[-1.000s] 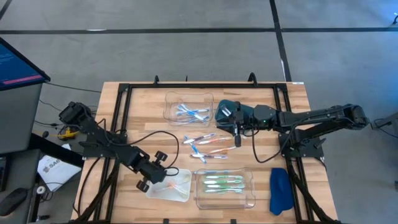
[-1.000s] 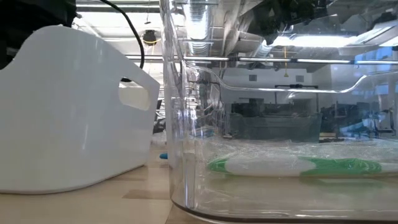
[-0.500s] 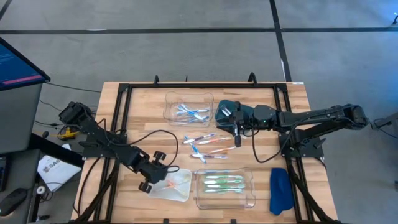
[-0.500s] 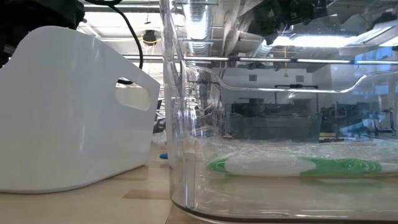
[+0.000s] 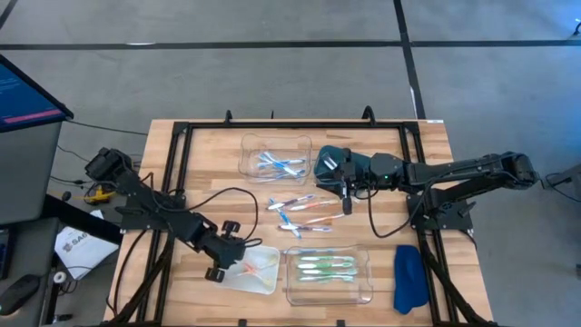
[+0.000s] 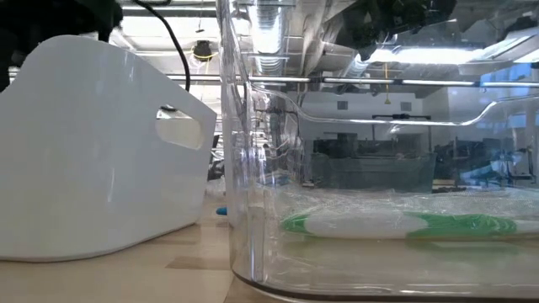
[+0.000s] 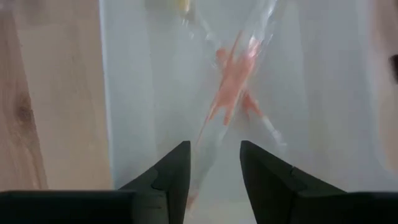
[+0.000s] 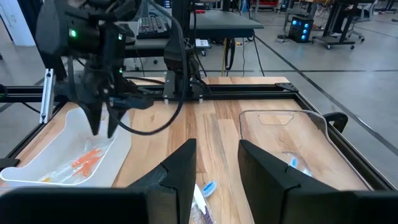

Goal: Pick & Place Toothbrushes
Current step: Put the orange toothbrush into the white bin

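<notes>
The loose toothbrushes [image 5: 304,214], blue and orange-pink, lie in a small pile at mid-table. Orange-pink ones [image 7: 231,81] in clear wrappers lie in the white tray [image 5: 263,282]. Blue ones [image 5: 279,164] lie in the far clear tray, and green ones [image 5: 323,266] in the near clear tray. My left gripper [image 7: 214,177] is open, pointing down over the white tray's left end [image 5: 231,262]; one wrapped orange-pink brush runs below the gap between its fingers. My right gripper [image 8: 217,168] is open and hovers over the pile's right side [image 5: 346,198].
A blue cloth [image 5: 408,278] lies at the table's near right corner. A black frame [image 5: 182,159] runs along the table's left, far and right sides. The left arm's cable [image 5: 213,202] loops over the table left of the pile. The low view shows the white tray [image 6: 93,143] beside the near clear tray [image 6: 244,168].
My left gripper has turned a little and opened wider over the white tray's left end. The orange-pink toothbrushes in that tray show more plainly from above than a second ago.
</notes>
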You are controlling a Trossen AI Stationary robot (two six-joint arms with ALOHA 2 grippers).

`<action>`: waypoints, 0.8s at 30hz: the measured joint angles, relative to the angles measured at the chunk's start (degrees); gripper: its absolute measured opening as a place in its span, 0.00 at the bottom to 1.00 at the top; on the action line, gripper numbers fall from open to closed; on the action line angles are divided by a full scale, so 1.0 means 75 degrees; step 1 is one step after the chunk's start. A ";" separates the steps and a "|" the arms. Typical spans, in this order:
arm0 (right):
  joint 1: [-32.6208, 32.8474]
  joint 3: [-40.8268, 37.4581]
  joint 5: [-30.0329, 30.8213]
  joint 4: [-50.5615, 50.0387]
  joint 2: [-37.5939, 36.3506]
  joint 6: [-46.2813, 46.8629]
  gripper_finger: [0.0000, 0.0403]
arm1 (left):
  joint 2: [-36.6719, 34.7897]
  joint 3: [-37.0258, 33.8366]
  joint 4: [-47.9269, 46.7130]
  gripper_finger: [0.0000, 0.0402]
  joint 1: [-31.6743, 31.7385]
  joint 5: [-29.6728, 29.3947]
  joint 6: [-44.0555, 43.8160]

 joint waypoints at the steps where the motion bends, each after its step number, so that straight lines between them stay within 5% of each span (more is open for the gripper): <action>1: 0.0000 0.0000 0.0000 0.0000 0.0001 0.0000 0.28 | -0.0060 0.0047 0.0014 0.33 0.0000 0.0022 -0.0009; 14: 0.0012 -0.0003 -0.0008 -0.0062 -0.0002 0.0061 0.28 | -0.1427 0.0114 0.1910 0.33 0.0000 -0.0397 0.0123; 24: 0.0015 -0.0006 -0.0423 -0.2273 -0.0002 0.0409 0.28 | -0.1618 0.0111 0.3992 0.33 0.0051 -0.1238 0.2506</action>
